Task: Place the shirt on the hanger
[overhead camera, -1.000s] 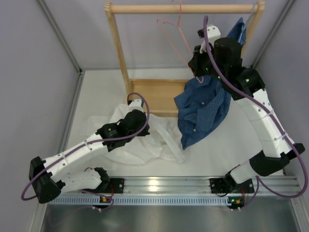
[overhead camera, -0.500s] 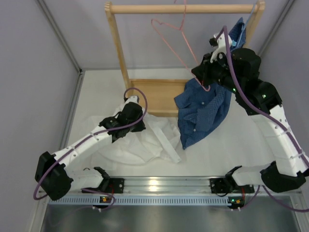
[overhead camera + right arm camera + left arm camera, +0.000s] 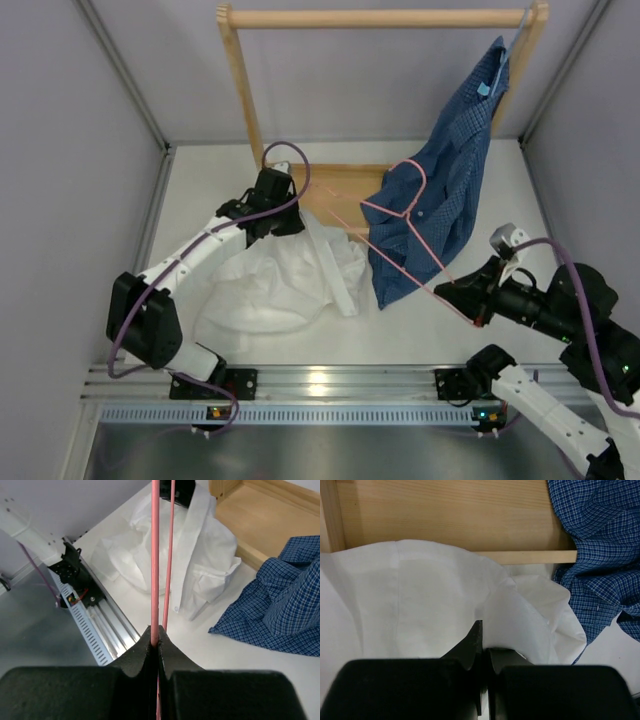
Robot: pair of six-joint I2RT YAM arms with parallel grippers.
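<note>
Right wrist view: the right pincer [image 3: 155, 635] is clamped tight on a thin wire of the pink hanger [image 3: 155, 555], which runs straight out from the fingertips. From the top camera, that arm holds the hanger high over the right half of the surface, tilted, with its hook up near the wooden base board [image 3: 340, 185] of the clothes rack [image 3: 240, 90]. The wire frame crosses in front of the blue checked shirt [image 3: 440, 200]. This shirt hangs from the right end of the rack's rail and drapes down onto the surface.

The white shirt [image 3: 270, 290] lies heaped on the left-centre of the surface, its far edge riding up against the base board and one side touching the blue shirt. The left pincer [image 3: 482, 635] sits at that far edge, fingers pressed together on a fold of the white fabric, which puckers around the tips.
</note>
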